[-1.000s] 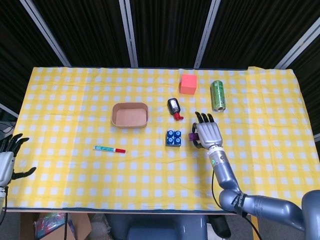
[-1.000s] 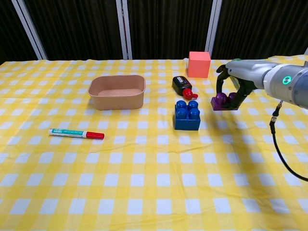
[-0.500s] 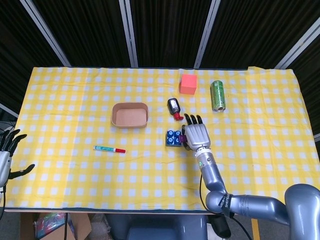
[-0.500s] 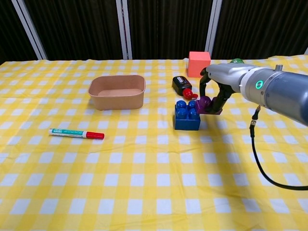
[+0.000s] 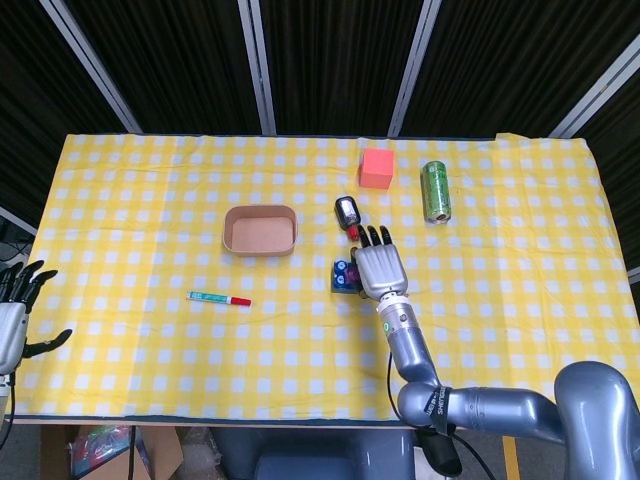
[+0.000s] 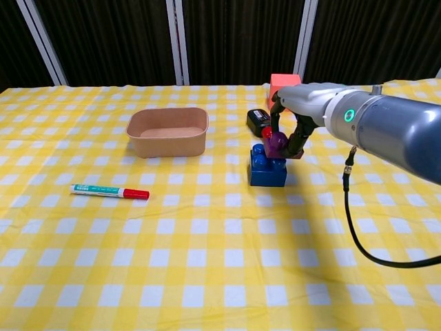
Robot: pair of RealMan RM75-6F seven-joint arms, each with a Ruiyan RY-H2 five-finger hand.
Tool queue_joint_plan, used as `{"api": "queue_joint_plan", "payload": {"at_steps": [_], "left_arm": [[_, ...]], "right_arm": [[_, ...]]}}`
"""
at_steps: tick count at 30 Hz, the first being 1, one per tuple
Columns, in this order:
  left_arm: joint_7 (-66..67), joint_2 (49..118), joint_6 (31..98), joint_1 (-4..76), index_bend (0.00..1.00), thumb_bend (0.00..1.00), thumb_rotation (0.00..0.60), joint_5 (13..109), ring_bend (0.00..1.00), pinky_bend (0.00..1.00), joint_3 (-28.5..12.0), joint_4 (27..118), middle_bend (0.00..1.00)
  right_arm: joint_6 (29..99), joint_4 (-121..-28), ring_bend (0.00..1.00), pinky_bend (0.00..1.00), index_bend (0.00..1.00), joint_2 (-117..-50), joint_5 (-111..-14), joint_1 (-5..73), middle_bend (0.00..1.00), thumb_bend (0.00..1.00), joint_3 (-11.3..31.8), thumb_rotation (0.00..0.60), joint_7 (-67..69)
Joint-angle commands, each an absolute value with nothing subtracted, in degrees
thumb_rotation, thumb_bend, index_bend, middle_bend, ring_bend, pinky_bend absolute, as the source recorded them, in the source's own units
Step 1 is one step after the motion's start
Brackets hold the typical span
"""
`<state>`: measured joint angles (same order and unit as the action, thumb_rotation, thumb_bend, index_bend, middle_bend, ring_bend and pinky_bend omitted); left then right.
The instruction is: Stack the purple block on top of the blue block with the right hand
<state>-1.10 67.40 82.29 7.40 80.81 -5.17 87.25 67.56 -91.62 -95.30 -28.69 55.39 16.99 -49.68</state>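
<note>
The blue block [image 6: 267, 169] stands on the checked cloth near the table's middle. In the head view only its left edge [image 5: 342, 275] shows past my right hand [image 5: 377, 268]. My right hand [image 6: 293, 127] holds the purple block [image 6: 278, 144] between thumb and fingers, just above the blue block's right side, tilted. I cannot tell whether the two blocks touch. My left hand [image 5: 14, 318] hangs at the table's left edge with its fingers spread and nothing in it.
A brown bowl [image 6: 167, 131] sits left of the blocks. A small black bottle with a red cap [image 6: 259, 123] lies just behind them. An orange-red cube [image 6: 282, 84] and a green can [image 5: 436, 190] stand further back. A marker pen [image 6: 110, 191] lies at front left.
My right hand has carried the purple block leftward, from right of the blue block to just above it. The left hand has barely shifted.
</note>
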Motion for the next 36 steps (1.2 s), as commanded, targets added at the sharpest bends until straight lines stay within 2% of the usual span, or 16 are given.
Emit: {"api": "queue_joint_plan", "payload": {"at_steps": [1, 20, 36], "left_arm": [[-1.1, 67.3, 82.2, 7.4, 0.17, 0.18, 0.6, 80.6, 0.0, 0.05, -5.2, 87.3, 0.07], [-1.9, 66.7, 81.7, 7.3, 0.17, 0.18, 0.6, 79.7, 0.0, 0.05, -5.4, 87.6, 0.07], [-0.8, 66.7, 81.4, 7.3, 0.17, 0.18, 0.6, 79.3, 0.0, 0.05, -5.4, 87.9, 0.07]], "right_arm": [[68.8, -92.4, 0.0, 0.0, 0.64, -96.0, -27.8, 56.1, 0.0, 0.56, 17.0, 0.6, -51.0], [69.3, -88.9, 0.0, 0.0, 0.64, -100.6, -24.0, 59.5, 0.0, 0.56, 18.0, 0.6, -54.4], [66.2, -87.4, 0.0, 0.0, 0.64, -98.8, -25.2, 57.9, 0.0, 0.56, 17.5, 0.6, -50.4]]}}
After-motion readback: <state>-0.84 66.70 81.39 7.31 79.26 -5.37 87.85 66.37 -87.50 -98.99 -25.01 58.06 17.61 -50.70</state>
